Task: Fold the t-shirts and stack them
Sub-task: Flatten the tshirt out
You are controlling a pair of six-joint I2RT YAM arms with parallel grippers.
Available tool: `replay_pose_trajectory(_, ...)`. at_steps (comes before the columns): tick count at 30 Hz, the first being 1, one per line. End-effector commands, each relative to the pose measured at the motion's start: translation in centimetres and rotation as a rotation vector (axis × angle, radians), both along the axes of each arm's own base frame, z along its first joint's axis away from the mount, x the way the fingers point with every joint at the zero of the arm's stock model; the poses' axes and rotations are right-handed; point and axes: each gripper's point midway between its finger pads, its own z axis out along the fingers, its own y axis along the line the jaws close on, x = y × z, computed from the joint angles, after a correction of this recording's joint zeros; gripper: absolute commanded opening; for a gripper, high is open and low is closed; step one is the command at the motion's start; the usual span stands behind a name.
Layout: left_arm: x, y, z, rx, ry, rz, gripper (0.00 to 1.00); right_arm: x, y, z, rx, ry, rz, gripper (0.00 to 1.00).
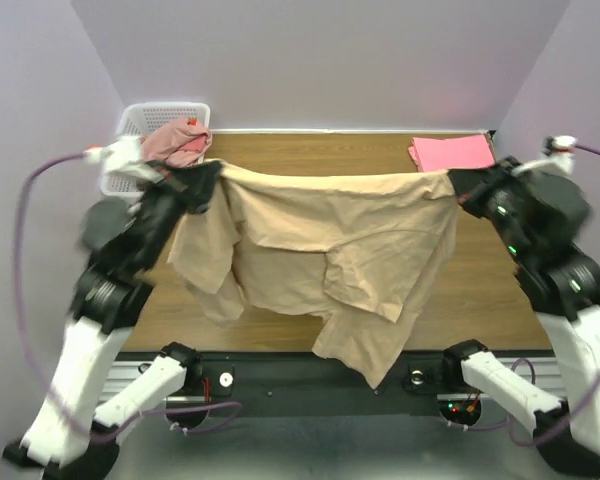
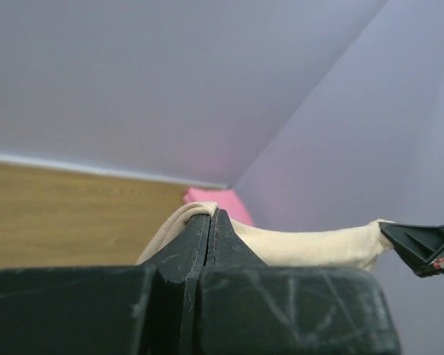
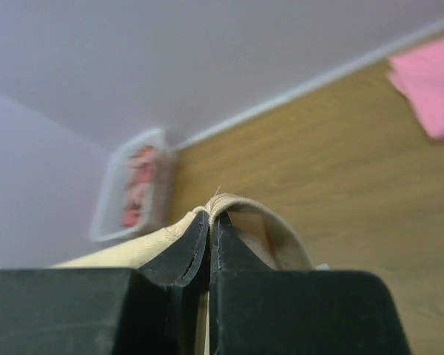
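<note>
The left claw [image 1: 212, 174] and right claw [image 1: 454, 182] each clamp a corner of the beige t-shirt [image 1: 330, 250] above the desk [image 1: 480, 285]; a pink t-shirt [image 1: 452, 152] lies at one o'clock.

beige shirt [image 1: 330, 240]: soft matt cloth, creased | pink shirt [image 1: 452, 152]: matt cloth, smooth | bench [image 1: 480, 285]: wood grain, low sheen | basket [image 1: 137, 121]: white plastic lattice | left claw [image 2: 213, 216]: matt black plastic, scratched | right claw [image 3: 209, 219]: matt black plastic

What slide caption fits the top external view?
A beige t-shirt hangs stretched between the left tool and right tool above the table; a folded pink t-shirt lies far right.
</note>
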Motion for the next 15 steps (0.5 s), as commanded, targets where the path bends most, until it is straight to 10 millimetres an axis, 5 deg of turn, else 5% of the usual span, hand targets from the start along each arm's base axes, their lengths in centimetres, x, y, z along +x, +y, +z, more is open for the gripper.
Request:
replay_pose_trajectory(1,12.6,-3.3,-14.7,0.133,0.375,0.106,0.00,7.9,-3.7,-11.0,-0.156,0.305,-0.339,0.01)
replay_pose_trajectory(2,14.4,-3.4,-17.1,0.168,0.429,0.131,0.04,9.2,-3.6,-13.2,-0.191,0.358,-0.351,0.01)
replay_pose_trajectory(3,16.7,-2.5,-17.7,0.190,0.453,0.175,0.37,11.7,-3.1,-17.6,-0.256,0.470,-0.358,0.01)
replay_pose_trajectory(4,19.8,-3.3,-22.5,0.250,0.567,0.151,0.60,12.8,-2.6,-19.2,-0.278,0.512,-0.336,0.01)
replay_pose_trajectory(5,21.7,-2.2,-24.3,0.264,0.626,0.176,0.98,14.3,-3.0,-20.0,-0.283,0.544,-0.342,0.07)
replay_pose_trajectory(6,23.0,-2.1,-25.3,0.286,0.672,0.178,0.98,15.5,-3.3,-20.9,-0.289,0.575,-0.340,0.15)
replay_pose_trajectory(7,24.4,-2.3,-24.3,0.300,0.678,0.181,0.98,17.1,-2.9,-23.7,-0.302,0.651,-0.309,0.22)
replay_pose_trajectory(8,25.7,-2.5,-26.4,0.331,0.727,0.188,0.98,18.2,-3.9,-23.3,-0.287,0.651,-0.318,0.44)
replay_pose_trajectory(10,26.3,-2.9,-26.0,0.324,0.708,0.177,0.98,19.1,-4.0,-24.6,-0.300,0.685,-0.292,0.65)
replay_pose_trajectory(13,24.3,-2.5,-24.8,0.288,0.636,0.173,0.98,18.2,-3.8,-25.0,-0.302,0.692,-0.270,0.85)
replay_pose_trajectory(14,23.5,-2.3,-24.9,0.282,0.632,0.175,0.98,17.7,-3.6,-25.2,-0.298,0.696,-0.253,1.00)
replay_pose_trajectory(15,22.2,-1.9,-27.1,0.286,0.680,0.180,0.98,17.2,-3.4,-25.5,-0.297,0.702,-0.235,1.00)
